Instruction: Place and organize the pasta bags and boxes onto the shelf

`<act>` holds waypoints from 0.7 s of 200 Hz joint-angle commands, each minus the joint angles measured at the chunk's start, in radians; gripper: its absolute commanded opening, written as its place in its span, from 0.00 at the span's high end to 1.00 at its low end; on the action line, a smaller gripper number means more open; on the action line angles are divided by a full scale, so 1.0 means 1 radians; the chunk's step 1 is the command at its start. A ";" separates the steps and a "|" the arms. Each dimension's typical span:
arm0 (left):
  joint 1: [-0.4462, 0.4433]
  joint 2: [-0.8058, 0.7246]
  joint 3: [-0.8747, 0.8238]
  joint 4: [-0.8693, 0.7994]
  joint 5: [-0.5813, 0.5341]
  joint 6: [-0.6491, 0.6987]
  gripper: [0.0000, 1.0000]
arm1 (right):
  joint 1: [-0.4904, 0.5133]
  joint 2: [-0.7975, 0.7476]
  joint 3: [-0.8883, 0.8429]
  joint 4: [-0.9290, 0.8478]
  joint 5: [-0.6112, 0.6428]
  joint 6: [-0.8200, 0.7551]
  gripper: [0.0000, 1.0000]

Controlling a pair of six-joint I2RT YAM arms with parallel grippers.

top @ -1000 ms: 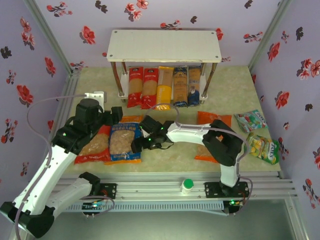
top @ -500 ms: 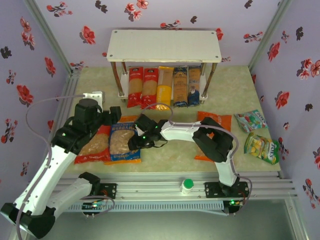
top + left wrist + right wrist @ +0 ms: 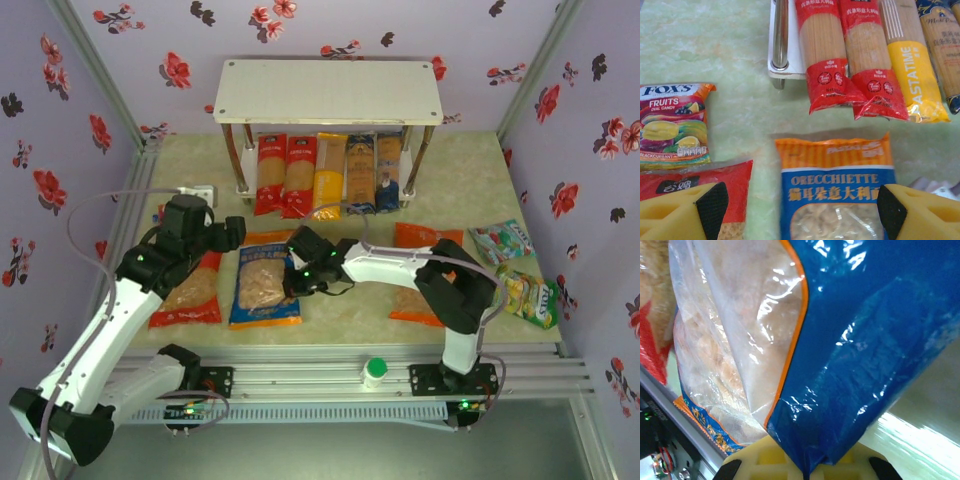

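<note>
Shelf (image 3: 330,92) holds five pasta boxes (image 3: 330,175), three bags (image 3: 190,292) lie outside; right fingers (image 3: 760,461) pinch blue bag (image 3: 264,285), left fingers (image 3: 670,215) gape.

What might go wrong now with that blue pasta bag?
The right gripper pinches only an edge of the glossy blue bag, so it may slip out. The left gripper hangs open high over the same bag; the arms might bump. Five spaghetti packs fill the lower tier of the shelf, leaving little room there.

Blue bag (image 3: 265,287) — orange edges, beige contents. Red bag (image 3: 188,292). Red packs (image 3: 271,172), yellow pack (image 3: 329,172), dark blue packs (image 3: 360,170). Shelf (image 3: 330,90) white. Walls (image 3: 480,50) — lilac, red-and-black flowers.
</note>
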 commanded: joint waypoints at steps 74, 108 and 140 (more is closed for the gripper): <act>0.007 0.062 -0.032 -0.046 0.024 -0.003 0.18 | -0.135 -0.285 -0.216 -0.210 0.123 -0.065 1.00; 0.005 0.080 -0.056 -0.059 0.024 -0.018 0.18 | -0.200 -0.354 -0.249 -0.287 0.164 -0.098 1.00; 0.002 0.091 -0.106 -0.081 0.009 -0.059 0.19 | -0.250 -0.379 -0.266 -0.312 0.189 -0.107 1.00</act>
